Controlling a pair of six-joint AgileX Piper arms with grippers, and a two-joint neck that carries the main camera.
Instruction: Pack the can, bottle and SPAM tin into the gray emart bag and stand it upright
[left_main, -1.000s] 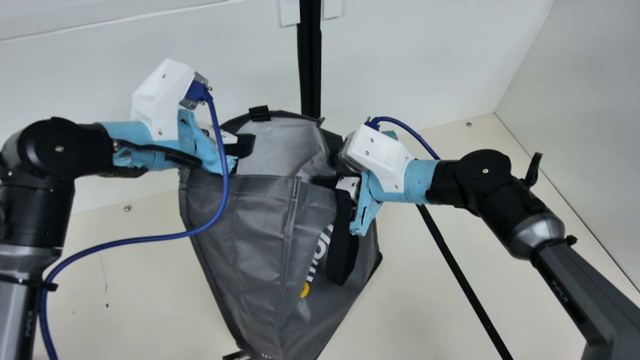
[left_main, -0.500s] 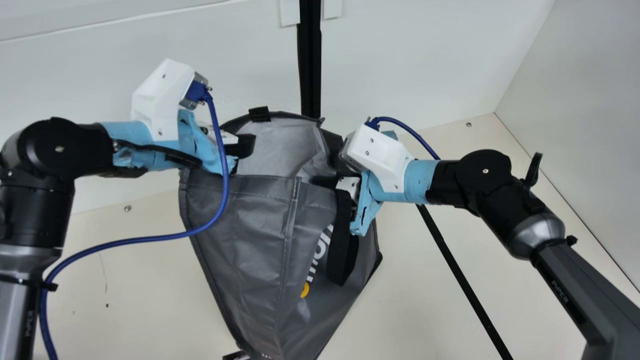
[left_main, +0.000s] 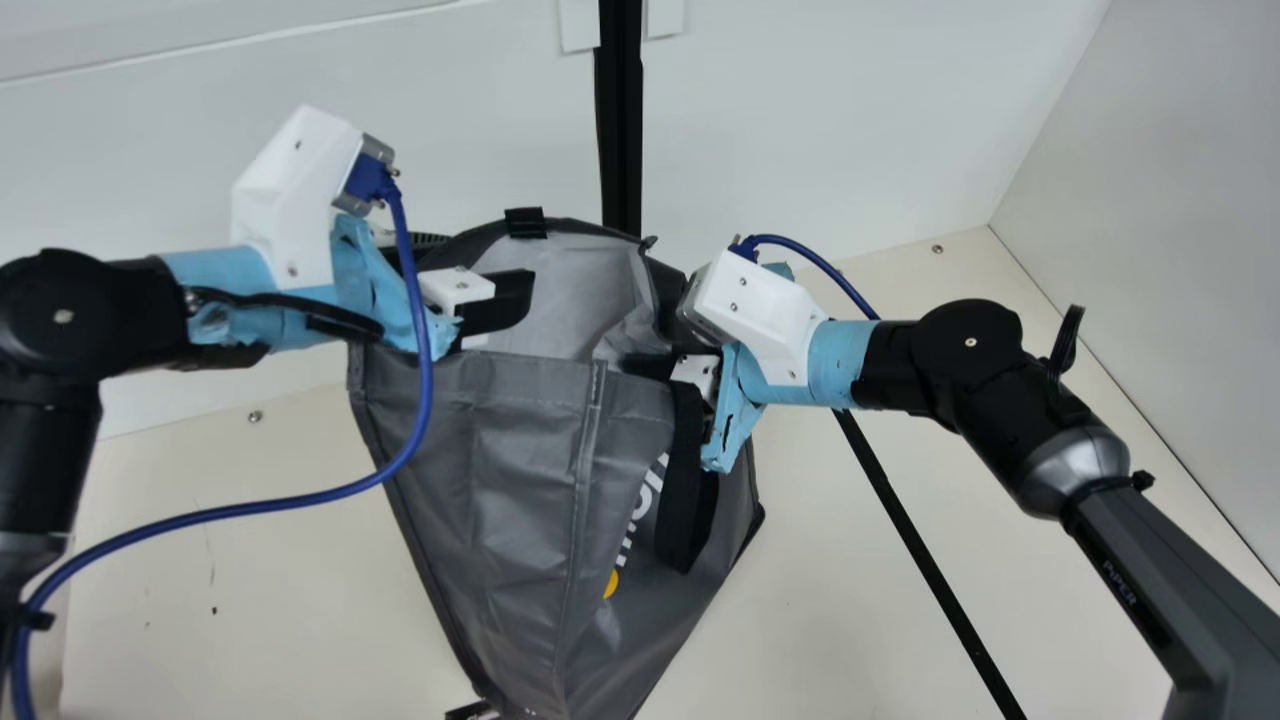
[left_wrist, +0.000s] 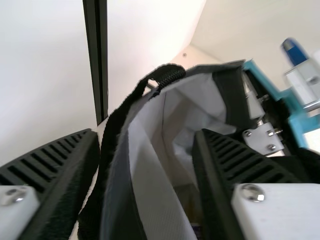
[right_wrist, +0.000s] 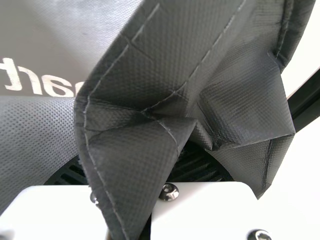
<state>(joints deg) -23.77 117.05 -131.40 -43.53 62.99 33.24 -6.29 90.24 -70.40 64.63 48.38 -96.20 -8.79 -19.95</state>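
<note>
In the main view, I had the bag (left_main: 500, 450) between my two arms, its mouth open and the pale lining (left_main: 580, 285) showing inside. My left gripper (left_main: 480, 265) was at the mouth with its fingers apart. The left wrist view showed the bag's edge running up between them, one finger outside the bag and the other on the lining side, without a squeeze on the cloth. Deeper in the mouth, something small and dark (left_wrist: 190, 202) sat too dim for me to identify.

My right gripper (left_main: 697, 372) was at the bag's other side, clamped on a fold of its gray cloth, as its wrist view showed. A black handle (left_main: 685, 500) hung against the bag just beside that gripper. The left arm's blue cable (left_main: 424, 380) looped across in front of the bag. A black post (left_main: 620, 130) stood upright along the white wall (left_main: 800, 130) behind.
</note>
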